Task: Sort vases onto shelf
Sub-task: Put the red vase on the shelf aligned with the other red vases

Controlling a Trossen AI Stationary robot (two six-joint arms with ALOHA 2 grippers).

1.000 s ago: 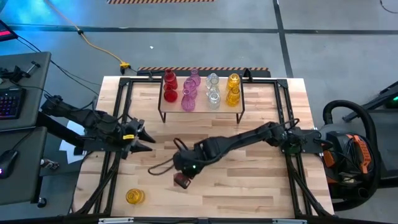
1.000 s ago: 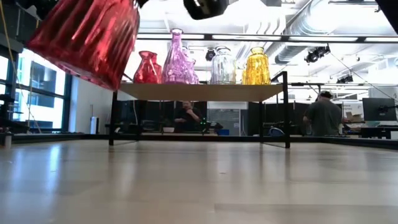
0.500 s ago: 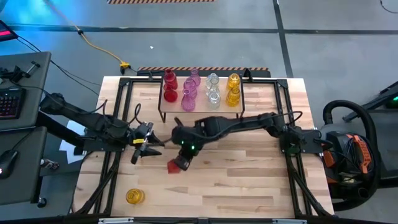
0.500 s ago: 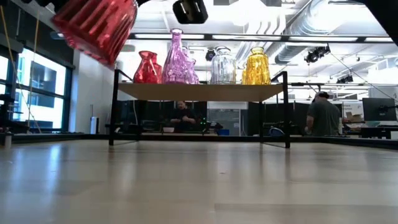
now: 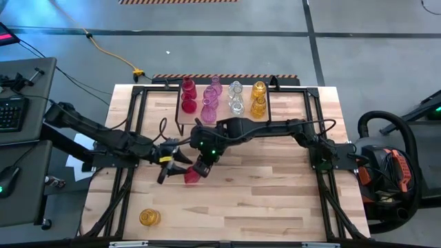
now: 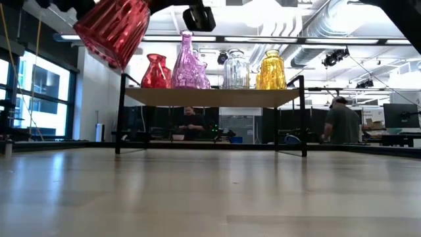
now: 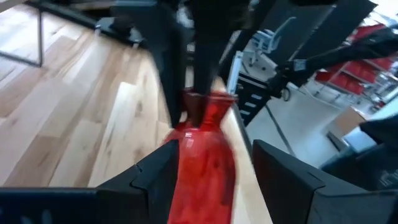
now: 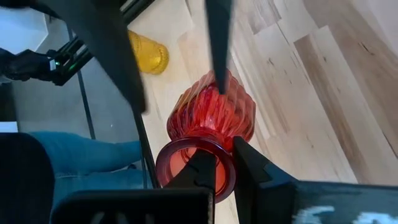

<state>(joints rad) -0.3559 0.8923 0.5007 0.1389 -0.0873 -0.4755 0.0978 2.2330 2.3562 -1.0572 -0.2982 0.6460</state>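
A ribbed red vase (image 8: pixel 211 112) hangs tilted above the table's middle, with my right gripper (image 8: pixel 225 163) shut on its mouth. In the low view the red vase (image 6: pixel 115 26) is high off the tabletop. My left gripper (image 7: pixel 214 152) is open, with one finger on either side of the red vase's body (image 7: pixel 205 168). The shelf (image 5: pixel 222 118) stands at the table's far side. Red (image 5: pixel 187 96), pink (image 5: pixel 210 103), clear (image 5: pixel 236 100) and yellow (image 5: pixel 258 100) vases stand on its plank. A yellow vase (image 5: pixel 149 218) lies on the table near the front left corner. My right gripper pinches the red vase's mouth rim (image 8: pixel 217 148), one finger inside the mouth and one outside. The fingers slant down from above. The vase hangs tilted below them, base toward the table's left, clear of the table. I cannot tell whether my left gripper touches the vase's body.
The shelf's black legs (image 6: pixel 120 118) stand on the tabletop with open room beneath the plank (image 6: pixel 210 97). Black frame rails (image 5: pixel 131 138) run along the table's left and right sides. People (image 6: pixel 342 122) stand in the room far behind the table.
My right gripper has carried the red vase up and toward the table's far edge, closer to my left gripper. My left gripper has gone toward the table's right edge, and its open fingers now flank the vase.
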